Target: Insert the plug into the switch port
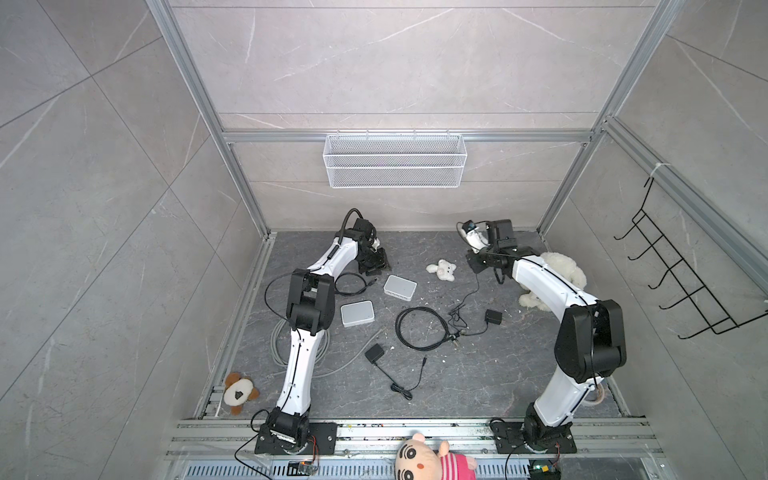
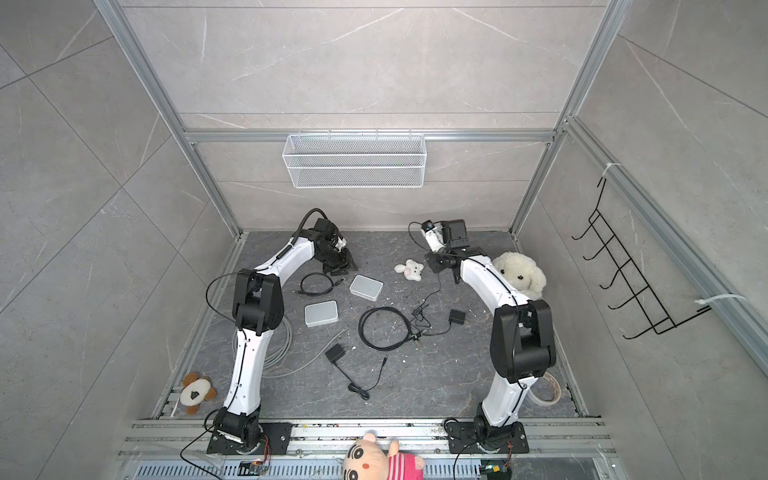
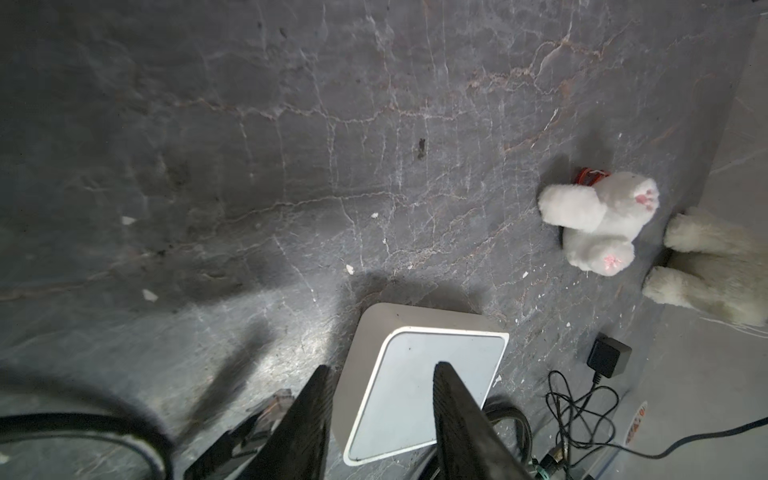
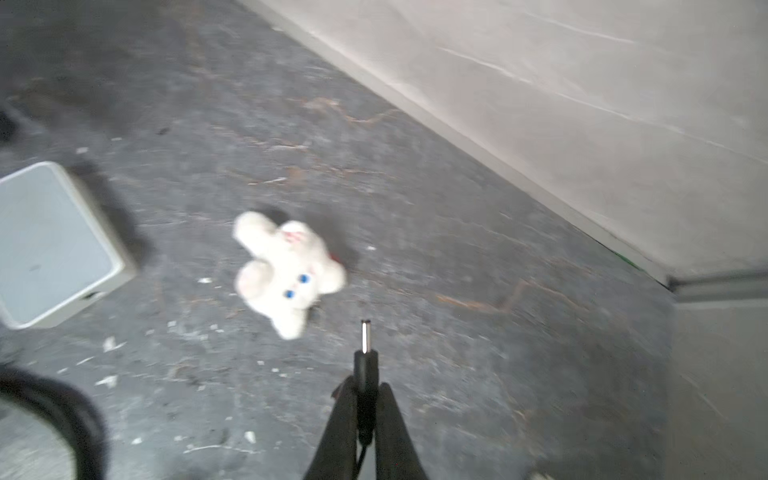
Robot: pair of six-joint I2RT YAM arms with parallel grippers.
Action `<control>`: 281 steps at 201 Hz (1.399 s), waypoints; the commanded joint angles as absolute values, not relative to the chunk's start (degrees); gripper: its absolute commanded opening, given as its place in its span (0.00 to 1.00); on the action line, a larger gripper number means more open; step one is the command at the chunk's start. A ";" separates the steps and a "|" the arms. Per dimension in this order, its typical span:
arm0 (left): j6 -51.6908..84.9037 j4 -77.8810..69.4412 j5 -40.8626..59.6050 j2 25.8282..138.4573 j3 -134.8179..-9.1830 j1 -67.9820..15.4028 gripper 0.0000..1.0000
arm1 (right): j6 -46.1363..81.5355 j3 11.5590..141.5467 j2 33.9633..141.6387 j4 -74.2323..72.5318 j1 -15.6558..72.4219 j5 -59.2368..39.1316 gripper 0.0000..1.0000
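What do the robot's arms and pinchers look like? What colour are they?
Both the left arm and the right arm have smooth white shells with chunky black joints, and a thin black cable runs along each. The left gripper and right gripper have black fingers tapering to narrow tips.

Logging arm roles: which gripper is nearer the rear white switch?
Left. The left gripper is open right over one edge of the switch; the right gripper, shut on the plug, is apart, past the plush bunny.
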State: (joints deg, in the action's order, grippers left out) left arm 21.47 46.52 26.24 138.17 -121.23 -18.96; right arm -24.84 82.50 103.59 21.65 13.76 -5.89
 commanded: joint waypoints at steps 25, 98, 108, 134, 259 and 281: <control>13.65 48.34 34.60 140.73 -123.06 -18.63 0.48 | -33.16 90.57 115.99 29.19 18.30 -19.67 0.12; 7.80 50.52 36.74 142.80 -122.75 -18.68 0.51 | -39.20 100.04 127.23 39.86 19.87 -27.54 0.13; 7.38 50.69 36.38 142.99 -122.82 -18.70 0.51 | -39.54 99.73 127.35 40.65 19.86 -28.37 0.13; 6.49 50.87 35.62 143.31 -123.00 -18.63 0.51 | -39.62 97.81 127.01 40.06 19.96 -29.24 0.13; 4.24 52.36 36.82 144.96 -125.76 -18.72 0.52 | -39.20 100.24 131.41 37.95 21.67 -26.37 0.13; 4.04 52.88 36.82 145.28 -125.79 -18.72 0.52 | -39.20 100.31 131.40 37.62 21.63 -26.38 0.13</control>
